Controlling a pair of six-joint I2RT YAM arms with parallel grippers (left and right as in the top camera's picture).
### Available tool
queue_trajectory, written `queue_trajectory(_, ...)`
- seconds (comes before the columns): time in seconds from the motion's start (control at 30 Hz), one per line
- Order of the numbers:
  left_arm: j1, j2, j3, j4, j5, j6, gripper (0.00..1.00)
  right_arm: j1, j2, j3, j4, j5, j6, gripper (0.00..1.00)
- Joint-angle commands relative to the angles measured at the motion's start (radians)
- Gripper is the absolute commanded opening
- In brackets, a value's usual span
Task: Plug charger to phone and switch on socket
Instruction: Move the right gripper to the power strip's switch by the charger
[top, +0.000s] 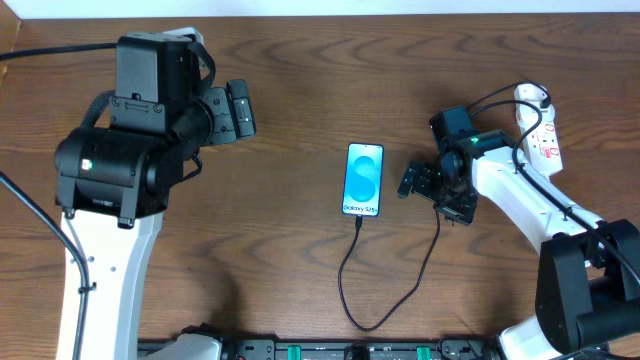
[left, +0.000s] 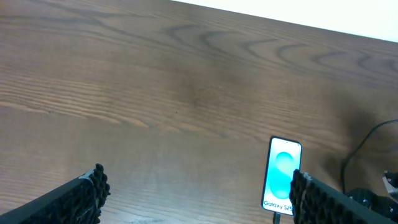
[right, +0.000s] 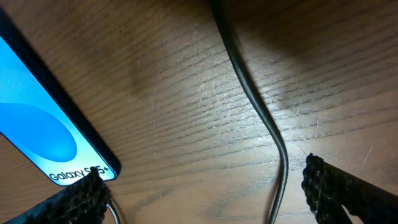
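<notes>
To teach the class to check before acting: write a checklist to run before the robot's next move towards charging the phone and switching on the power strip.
1. Charger cable reaches the bottom edge of the phone: ok.
2. Right gripper open, empty: ok.
3. Left gripper open, clear of phone: ok.
4. Cable's far end seated in power strip: cannot tell.
5. Power strip switched on: cannot tell.
</notes>
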Motion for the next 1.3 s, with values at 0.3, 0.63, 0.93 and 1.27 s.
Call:
queue_trajectory(0.3, -0.002, 0.003, -0.001, -0.005, -0.017, 0.01, 0.95, 0.008, -0.018, 0.006, 0.015, -0.006, 0.005, 0.99)
queue_trajectory(0.63, -0.002, 0.003, -0.001, -0.005, -0.017, 0.01, 0.95, -0.047, -0.018, 0.081, 0.049, -0.389, -0.179, 0.97)
queue_trajectory(0.93, -0.002, 0.003, -0.001, -0.005, -0.017, 0.01, 0.95, -0.172, -0.019, 0.278, 0.035, -0.686, -0.365, 0.99)
queue_trajectory(1.27, -0.002, 0.003, -0.001, -0.005, -0.017, 0.01, 0.95, -0.447, -0.019, 0.507, -0.078, -0.434, -0.429, 0.99)
